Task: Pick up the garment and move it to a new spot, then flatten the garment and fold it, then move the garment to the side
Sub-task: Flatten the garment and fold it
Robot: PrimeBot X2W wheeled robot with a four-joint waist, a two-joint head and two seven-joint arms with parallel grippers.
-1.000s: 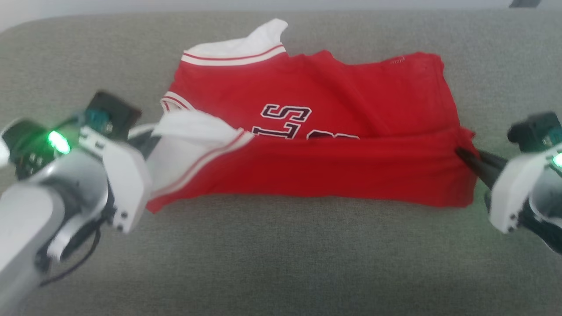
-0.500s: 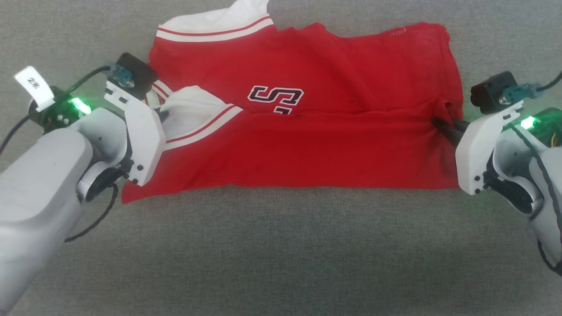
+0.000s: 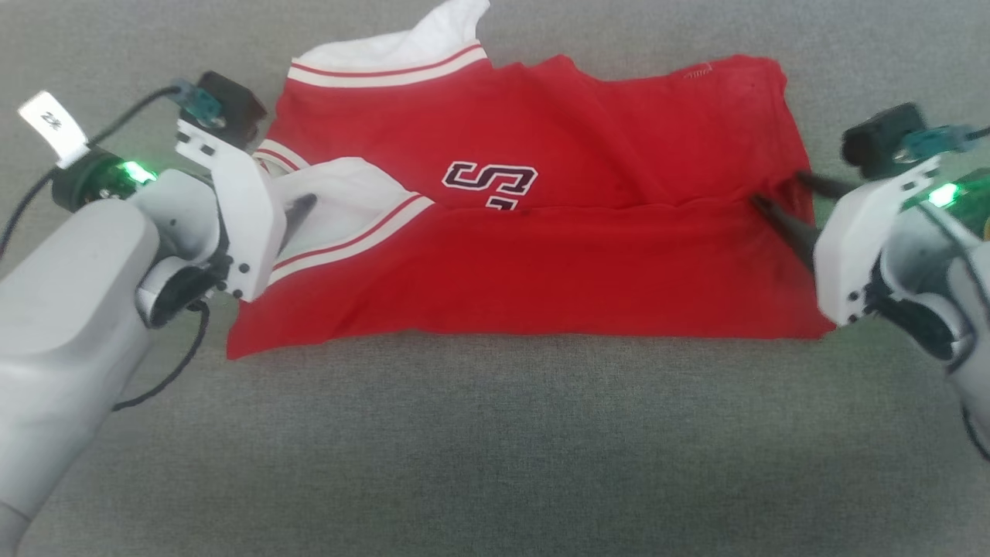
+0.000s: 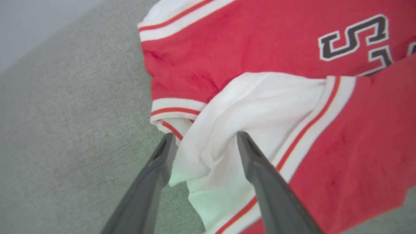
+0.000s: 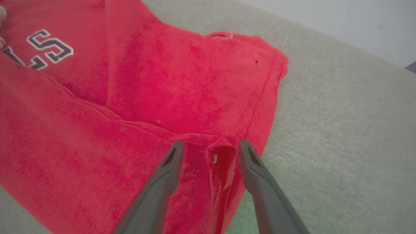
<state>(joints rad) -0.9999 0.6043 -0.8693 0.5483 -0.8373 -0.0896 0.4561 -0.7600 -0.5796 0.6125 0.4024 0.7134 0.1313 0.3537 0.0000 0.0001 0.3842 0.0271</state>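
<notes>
lettering (image 3: pixel 489 179): mostly hidden under the garment (image 3: pixel 541 263)'s folded flap | my left-arm tag (image 3: pixel 51 124): writing too small | hem mark (image 3: pixel 698 72): unreadable

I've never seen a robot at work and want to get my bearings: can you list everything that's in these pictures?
garment: one, red jersey with white red-striped trim and black lettering; lying on the padded surface, its near part folded over the lettering.
padded surface: one, grey woven cloth; under the garment.
wall: one, pale; beyond the padded surface.
paper tag: one, white; on the left arm's wrist.
left gripper: one, dark fingers apart; astride the white panel at the garment's left end.
right gripper: one, dark fingers apart; astride a red fold at the garment's right end.
</notes>
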